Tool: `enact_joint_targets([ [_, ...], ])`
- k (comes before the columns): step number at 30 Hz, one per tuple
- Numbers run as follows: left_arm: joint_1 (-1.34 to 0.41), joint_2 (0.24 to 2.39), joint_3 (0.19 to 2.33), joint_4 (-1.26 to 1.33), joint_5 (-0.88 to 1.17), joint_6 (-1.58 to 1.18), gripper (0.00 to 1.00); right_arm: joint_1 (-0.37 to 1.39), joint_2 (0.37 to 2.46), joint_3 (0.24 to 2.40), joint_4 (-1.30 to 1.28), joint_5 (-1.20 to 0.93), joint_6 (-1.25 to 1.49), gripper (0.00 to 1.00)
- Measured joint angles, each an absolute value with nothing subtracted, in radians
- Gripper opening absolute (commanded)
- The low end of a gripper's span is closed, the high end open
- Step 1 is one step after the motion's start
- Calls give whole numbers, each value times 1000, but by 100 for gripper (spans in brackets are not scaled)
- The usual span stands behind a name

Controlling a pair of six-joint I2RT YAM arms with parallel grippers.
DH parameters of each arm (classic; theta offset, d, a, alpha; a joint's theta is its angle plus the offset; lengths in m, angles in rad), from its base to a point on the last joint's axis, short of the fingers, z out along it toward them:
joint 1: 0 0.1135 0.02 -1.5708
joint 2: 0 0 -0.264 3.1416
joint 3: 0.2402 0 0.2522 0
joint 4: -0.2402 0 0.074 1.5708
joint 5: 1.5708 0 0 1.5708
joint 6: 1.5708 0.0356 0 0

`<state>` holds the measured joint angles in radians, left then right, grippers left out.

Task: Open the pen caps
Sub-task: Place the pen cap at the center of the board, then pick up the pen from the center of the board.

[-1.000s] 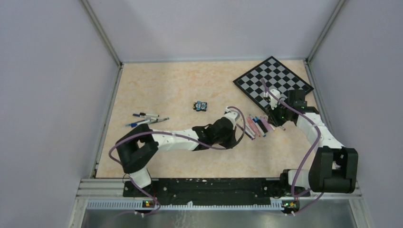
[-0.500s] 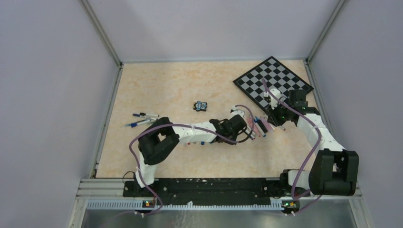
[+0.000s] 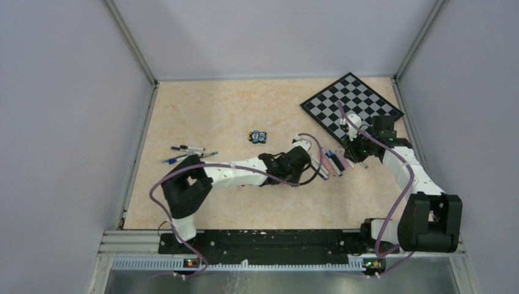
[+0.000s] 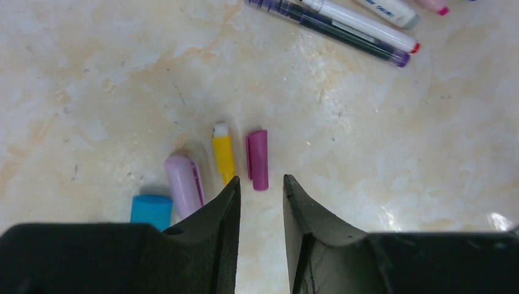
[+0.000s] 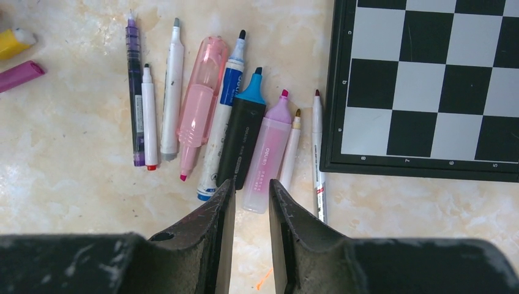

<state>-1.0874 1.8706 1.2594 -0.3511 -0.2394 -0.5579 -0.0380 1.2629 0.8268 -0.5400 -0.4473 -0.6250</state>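
Several loose pen caps lie on the table in the left wrist view: a magenta cap (image 4: 257, 159), a yellow cap (image 4: 223, 153), a lilac cap (image 4: 182, 185) and a teal cap (image 4: 150, 208). My left gripper (image 4: 261, 187) is open by a narrow gap and empty, its tips just short of the magenta and yellow caps. Several uncapped pens (image 5: 202, 104) lie in a row beside the chessboard (image 5: 428, 86). My right gripper (image 5: 251, 187) is slightly open and empty, just below the black marker (image 5: 242, 144) and the pink highlighter (image 5: 267, 153).
In the top view the chessboard (image 3: 352, 104) is at the back right. A small toy block (image 3: 258, 136) sits mid-table. A second group of pens (image 3: 188, 153) lies at the left. The pen row (image 3: 330, 162) lies between my two grippers.
My left arm has reshaped and its wrist has shifted slightly right and away, toward the pen row. The right arm has not moved.
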Motion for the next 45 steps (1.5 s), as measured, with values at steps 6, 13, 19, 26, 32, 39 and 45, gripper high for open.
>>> enact_joint_targets([
  [6,-1087,1594,1066,-228,-234,-484,46,-38,1256,827,-542,-462,-625,26],
  [13,-1065,1373,875,-137,-318,-413,81,-38,1227,827,-545,-495,-628,26],
  [19,-870,1226,724,-118,-310,-422,99,-38,1215,827,-548,-517,-630,26],
  [26,-635,1086,620,-88,-274,-508,99,-38,1213,827,-554,-529,-636,26],
  [32,-461,1093,625,-102,-218,-580,99,-38,1211,827,-566,-537,-637,26],
  [39,-302,1178,683,-150,-197,-643,92,-38,1205,827,-569,-542,-641,26],
  [45,-184,1303,793,-208,-183,-728,74,-38,1200,826,-569,-544,-646,26],
])
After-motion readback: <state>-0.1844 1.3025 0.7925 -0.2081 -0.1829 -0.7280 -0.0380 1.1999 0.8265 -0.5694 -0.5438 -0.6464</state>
